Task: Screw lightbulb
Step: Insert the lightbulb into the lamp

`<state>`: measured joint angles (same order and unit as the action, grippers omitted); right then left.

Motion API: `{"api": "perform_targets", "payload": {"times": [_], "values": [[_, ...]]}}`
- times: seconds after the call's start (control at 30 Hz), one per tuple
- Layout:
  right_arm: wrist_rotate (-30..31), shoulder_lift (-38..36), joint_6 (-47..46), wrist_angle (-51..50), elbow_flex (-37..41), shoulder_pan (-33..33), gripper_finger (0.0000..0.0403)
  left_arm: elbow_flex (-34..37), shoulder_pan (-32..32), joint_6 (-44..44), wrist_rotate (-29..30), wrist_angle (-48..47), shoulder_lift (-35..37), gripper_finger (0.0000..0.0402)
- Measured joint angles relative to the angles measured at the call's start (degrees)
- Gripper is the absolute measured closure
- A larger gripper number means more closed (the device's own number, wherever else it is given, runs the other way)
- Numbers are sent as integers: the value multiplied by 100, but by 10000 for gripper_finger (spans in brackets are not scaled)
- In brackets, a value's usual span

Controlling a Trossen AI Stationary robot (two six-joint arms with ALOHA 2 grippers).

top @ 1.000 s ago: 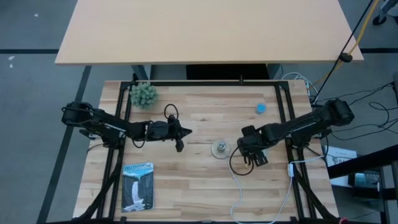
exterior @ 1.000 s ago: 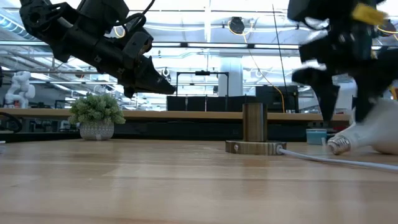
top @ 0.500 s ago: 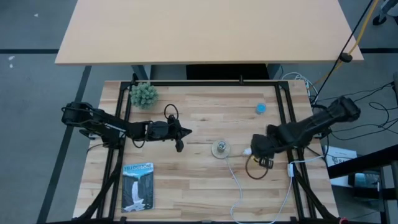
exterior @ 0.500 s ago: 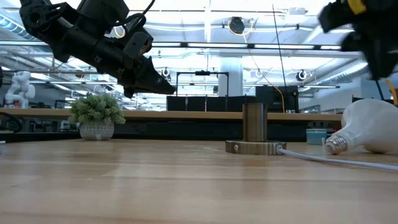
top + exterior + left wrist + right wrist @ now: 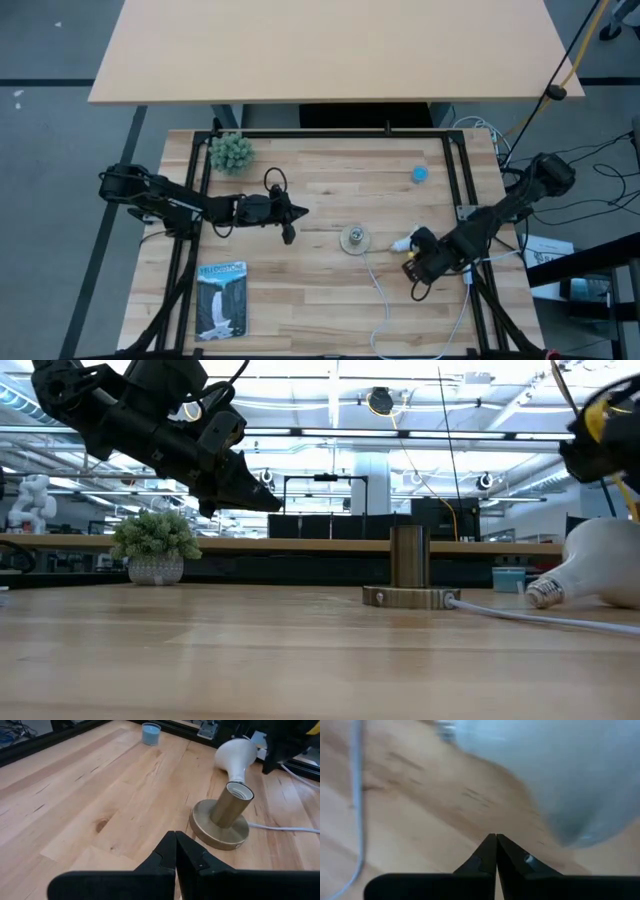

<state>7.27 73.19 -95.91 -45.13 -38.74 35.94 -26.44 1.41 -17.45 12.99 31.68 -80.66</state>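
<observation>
The lightbulb (image 5: 405, 242) lies on its side on the desk (image 5: 320, 190), its screw end toward the brass socket (image 5: 353, 238) and just beside it, not inserted. The right tool (image 5: 496, 845) is fully closed, holding nothing, and sits close behind the bulb's dome. The left tool (image 5: 175, 842) is also closed and empty, raised above the desk left of the socket.

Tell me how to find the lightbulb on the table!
Start at the round brass socket in the middle of the wooden table. Just to its right, a white lightbulb lies on its side. Its frosted dome sets it apart from the small blue cup.
</observation>
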Motion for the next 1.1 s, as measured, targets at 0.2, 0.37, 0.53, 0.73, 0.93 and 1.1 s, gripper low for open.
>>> {"api": "perform_targets", "payload": {"times": [0.2,0.37,0.53,0.73,0.93,1.1], "values": [[32,0,-439,-1018,51,146,402,0,0,0,0,4,0,401],[1098,0,-440,-1975,61,146,402,0,0,-2,0,4,0,401],[2923,7,45,-1588,255,97,402,2,0,-1,0,9,0,401],[2037,-9,-108,-1523,271,-109,403,2,0,-5,0,7,0,401],[1749,-296,-17,-803,271,-245,395,2,0,-5,0,10,0,401],[1661,-634,1129,-188,161,-410,360,2,0,-4,0,11,0,401]]}}
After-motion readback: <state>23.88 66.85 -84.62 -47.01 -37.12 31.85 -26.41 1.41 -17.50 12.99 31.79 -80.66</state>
